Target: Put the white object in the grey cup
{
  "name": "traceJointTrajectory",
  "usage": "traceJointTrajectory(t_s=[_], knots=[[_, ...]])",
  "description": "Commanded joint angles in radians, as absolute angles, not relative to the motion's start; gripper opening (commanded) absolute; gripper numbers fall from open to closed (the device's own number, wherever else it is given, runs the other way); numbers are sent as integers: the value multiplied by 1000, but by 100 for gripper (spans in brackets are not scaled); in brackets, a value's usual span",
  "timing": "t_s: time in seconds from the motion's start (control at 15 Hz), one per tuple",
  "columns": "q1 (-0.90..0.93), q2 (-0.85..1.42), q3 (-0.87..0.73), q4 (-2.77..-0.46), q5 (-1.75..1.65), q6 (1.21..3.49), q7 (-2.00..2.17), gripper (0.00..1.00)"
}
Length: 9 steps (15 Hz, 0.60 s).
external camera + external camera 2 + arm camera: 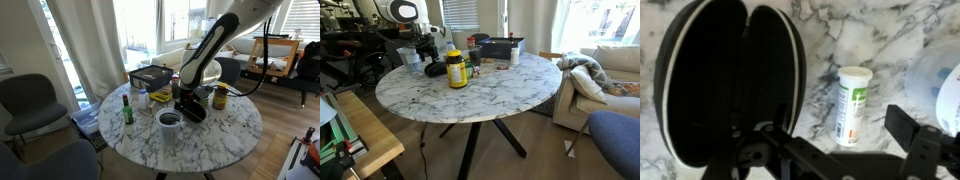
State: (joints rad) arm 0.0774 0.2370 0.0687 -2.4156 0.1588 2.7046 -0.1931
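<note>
While the arm reaches down over the middle of the round marble table, the gripper hangs just above the tabletop with its jaws spread wide, holding nothing. In the wrist view the white object, a small tube with a green label, lies on its side on the marble. It is just right of a dark oval object and not touching it. In an exterior view the grey cup stands upright on the near part of the table, just in front of the gripper. The green bottle stands to the cup's left, and the yellow-lidded jar is farther off to the right.
</note>
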Motion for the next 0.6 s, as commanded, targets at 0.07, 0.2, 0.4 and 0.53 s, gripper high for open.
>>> traceJointTrajectory(t_s=[0.07,0.2,0.4,0.53], knots=[[85,112,80,-2464,46,2661,-151,100],[93,96,74,-2460,-6,2641,-123,100],[79,107,93,-2450,10,2670,-196,100],[72,133,98,-2437,40,2682,-237,100]])
